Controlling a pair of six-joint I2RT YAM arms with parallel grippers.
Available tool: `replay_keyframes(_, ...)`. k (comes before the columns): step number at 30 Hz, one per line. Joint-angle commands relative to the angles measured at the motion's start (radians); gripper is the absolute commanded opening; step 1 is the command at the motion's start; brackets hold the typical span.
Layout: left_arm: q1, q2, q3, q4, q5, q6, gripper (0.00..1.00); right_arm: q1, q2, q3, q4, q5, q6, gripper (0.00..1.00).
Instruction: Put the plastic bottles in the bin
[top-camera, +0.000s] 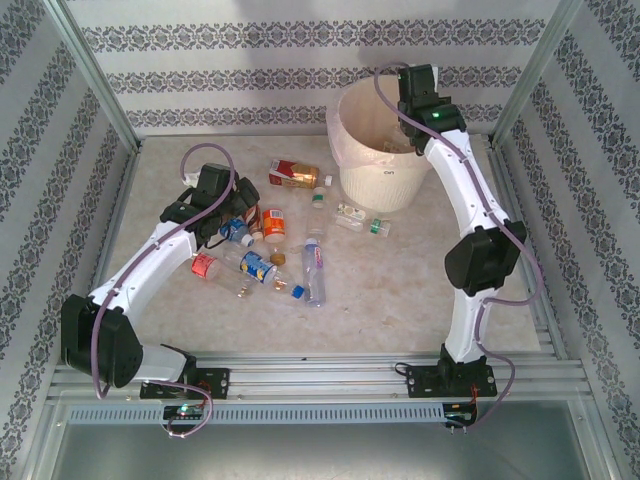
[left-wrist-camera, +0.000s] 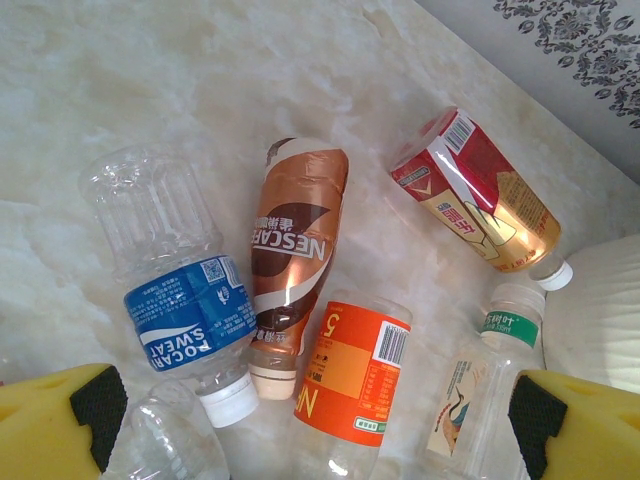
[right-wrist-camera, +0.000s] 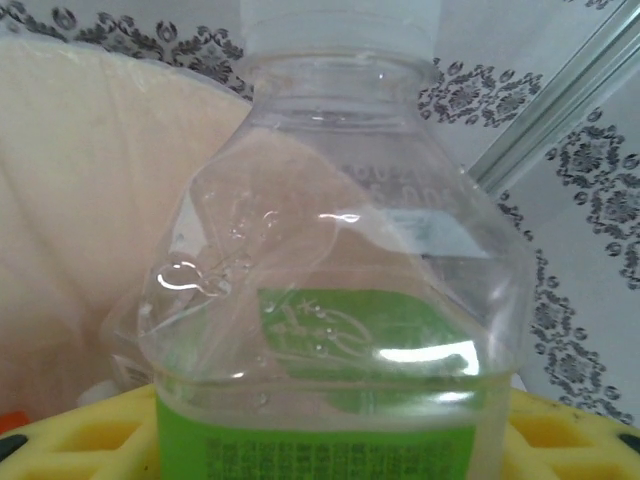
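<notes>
The cream-white bin (top-camera: 362, 172) with its pinkish liner stands at the back of the table. My right gripper (top-camera: 413, 127) hangs over its rim. In the right wrist view that gripper (right-wrist-camera: 320, 455) is opening around a clear bottle with a green label (right-wrist-camera: 330, 330), with the bin's inner wall (right-wrist-camera: 90, 200) behind. My left gripper (left-wrist-camera: 320, 440) is open, well above the pile of bottles. An orange-labelled bottle (left-wrist-camera: 352, 375) lies beyond its yellow fingers (left-wrist-camera: 60, 420). Beside it lie a blue-labelled bottle (left-wrist-camera: 185, 310), a brown Nescafe bottle (left-wrist-camera: 295, 245) and a red bottle (left-wrist-camera: 480, 195).
Several more bottles lie on the table: a long clear one (top-camera: 314, 268), a blue-labelled one (top-camera: 258, 268), a pink-labelled one (top-camera: 205, 265) and two small ones (top-camera: 350, 215) near the bin. Aluminium posts (top-camera: 95, 75) and patterned walls close in the table.
</notes>
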Motion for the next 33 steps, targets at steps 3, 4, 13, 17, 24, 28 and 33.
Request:
replay_keyframes(3,0.016,-0.021,-0.009,0.001,-0.010,-0.014,1.00,0.016,0.030,0.055,-0.064,0.124,0.009,0.70)
replay_keyframes(4,0.016,-0.023,-0.010,0.001,-0.010,-0.013,1.00,0.018,0.030,0.055,-0.066,0.129,0.012,0.71)
replay_keyframes(13,0.018,-0.024,-0.016,0.002,-0.006,-0.012,1.00,0.042,0.020,0.070,-0.061,0.125,0.002,0.79)
replay_keyframes(17,0.016,-0.024,-0.017,0.003,-0.001,-0.010,1.00,0.050,0.004,0.068,-0.057,0.109,0.009,0.81)
replay_keyframes(24,0.019,-0.016,-0.022,-0.002,0.009,-0.006,1.00,0.061,-0.072,0.002,-0.009,0.020,0.042,0.87)
replay_keyframes(28,0.022,-0.007,-0.019,0.000,0.017,-0.009,1.00,0.070,-0.110,-0.030,0.022,-0.019,0.050,0.90)
replay_keyframes(33,0.022,0.007,-0.009,-0.007,0.022,-0.008,1.00,0.088,-0.179,-0.100,0.079,-0.079,0.061,0.98)
